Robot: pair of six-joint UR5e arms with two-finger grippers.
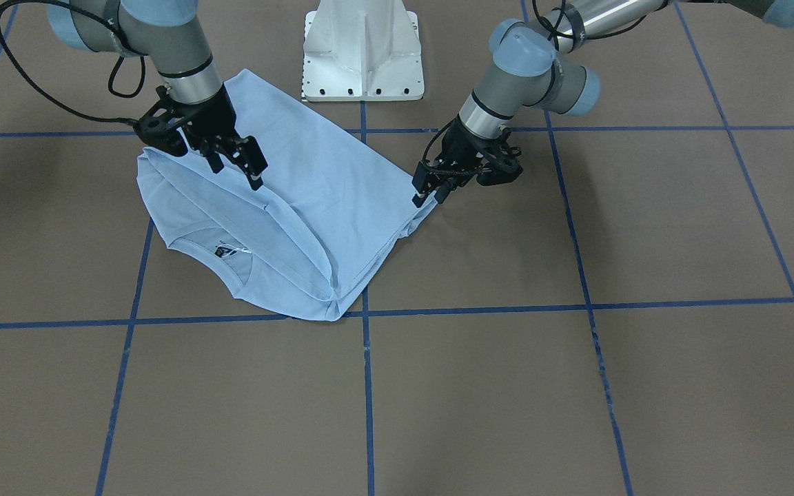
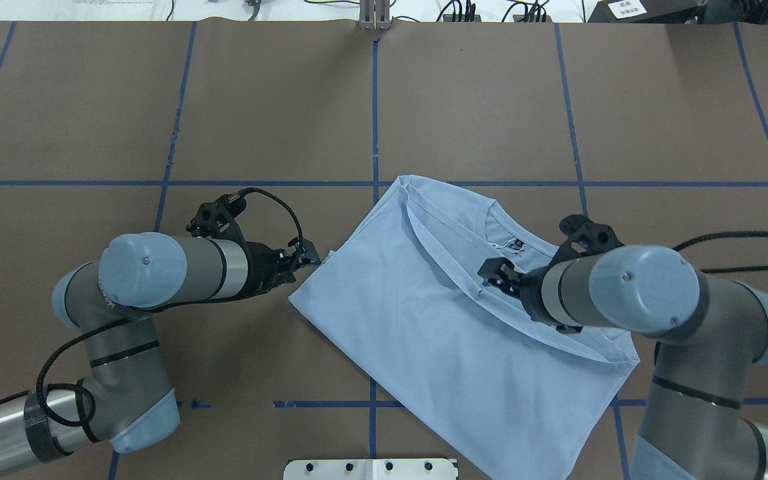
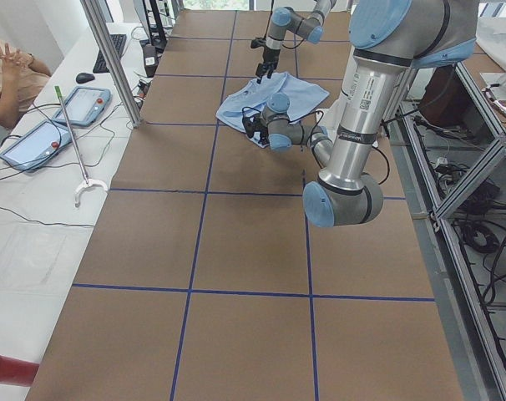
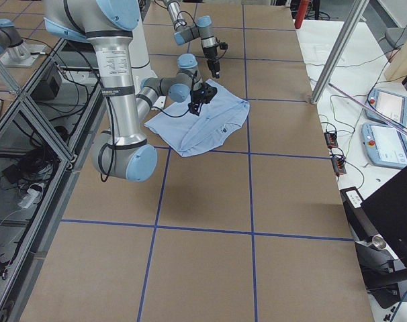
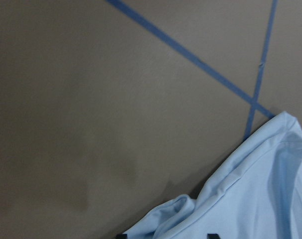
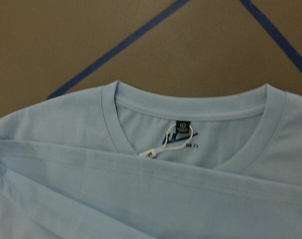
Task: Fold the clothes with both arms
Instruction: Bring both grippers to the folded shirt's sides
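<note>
Brown table (image 1: 576,399), taped into blue squares, carries the light blue T-shirt (image 1: 331,182) close to the white pedestal (image 1: 362,48). The shirt is partly folded, with its collar (image 6: 191,112) showing. My right gripper (image 1: 237,176) hovers over the folded-over hem beside that collar, jaws apart. My left gripper (image 1: 430,194) sits at the shirt's bunched side corner, jaws apart with the cloth still below them. I judge this to be the grasp before the next fold: both must close on fabric and lift together.
</note>
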